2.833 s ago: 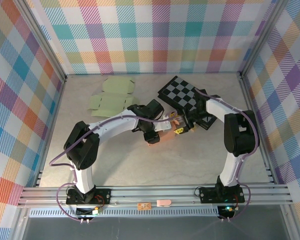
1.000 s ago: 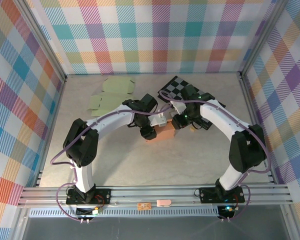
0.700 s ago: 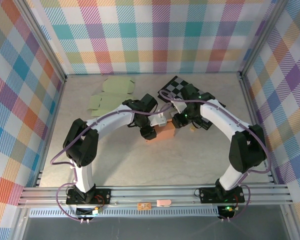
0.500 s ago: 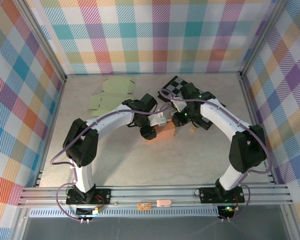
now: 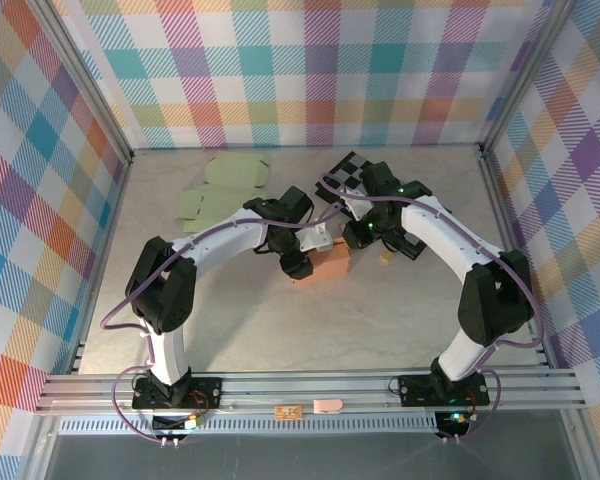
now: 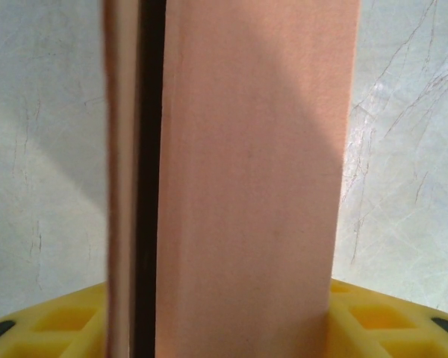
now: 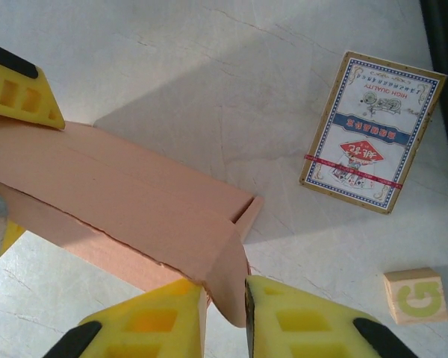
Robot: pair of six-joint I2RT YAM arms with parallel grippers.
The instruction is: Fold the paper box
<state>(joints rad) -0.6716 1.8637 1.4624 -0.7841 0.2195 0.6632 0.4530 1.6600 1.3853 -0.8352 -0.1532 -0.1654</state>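
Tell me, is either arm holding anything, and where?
Only the left arm holds the salmon-coloured paper box: the left tool clamps its long sides, the right tool is still open at its end flap.

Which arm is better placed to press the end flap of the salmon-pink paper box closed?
Right. The right gripper straddles the end flap of the salmon-pink paper box, while the left gripper clamps the box's long body and seems busy steadying it.

A salmon-pink cardboard box (image 6: 254, 171) rises between the yellow ribbed fingers (image 6: 388, 321) of the left gripper (image 6: 220, 328), which clamp its sides. A dark slit runs up it near one finger. Veined grey tabletop (image 6: 411, 149) lies beyond the fingertips.
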